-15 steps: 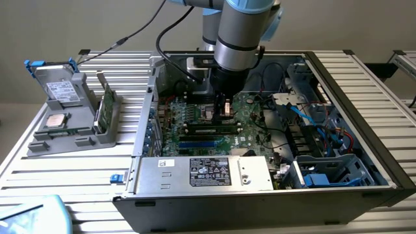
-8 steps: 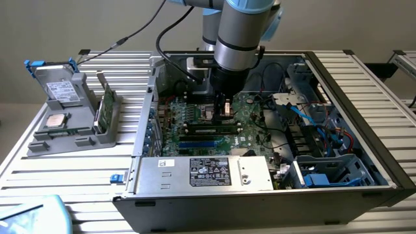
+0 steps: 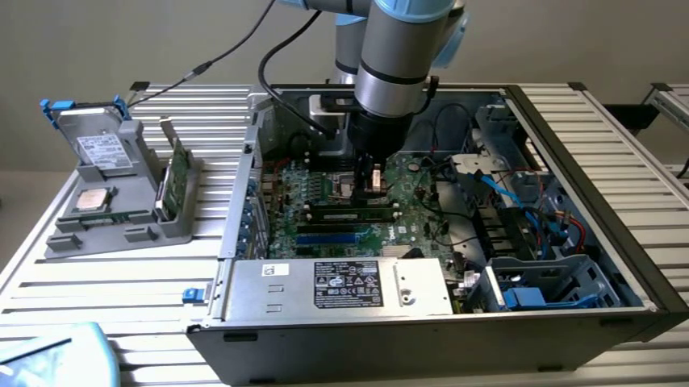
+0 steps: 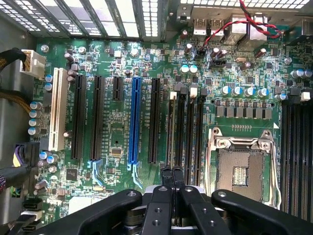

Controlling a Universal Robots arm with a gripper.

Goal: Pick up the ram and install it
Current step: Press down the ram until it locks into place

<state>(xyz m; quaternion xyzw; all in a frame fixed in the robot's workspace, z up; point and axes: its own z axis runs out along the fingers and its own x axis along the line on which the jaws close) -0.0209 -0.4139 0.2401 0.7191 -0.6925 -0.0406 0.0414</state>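
Exterior view: the arm reaches down into the open computer case (image 3: 599, 173) at the centre of the frame, and the gripper (image 3: 375, 187) hangs low over the motherboard (image 3: 323, 235), just right of the processor socket (image 3: 347, 187). The ram (image 3: 347, 214) lies as a long, narrow, green-edged stick along the memory slots, directly below the socket in the picture. The gripper sits just above the stick's right-hand part in the frame; whether it touches the stick I cannot tell.

In the wrist view the gripper (image 4: 172, 172) shows at bottom centre with its two black fingertips (image 4: 167, 173) pressed together and nothing visible between them. They point at the near end of the row of black memory slots (image 4: 187, 127), between the blue slot (image 4: 134, 120) and the open socket (image 4: 242, 174).

At the left of the exterior frame, well apart from the case, a grey fixture (image 3: 138, 235) carries a wide green card (image 3: 173, 173) standing upright and a square silver chip (image 3: 92, 198).
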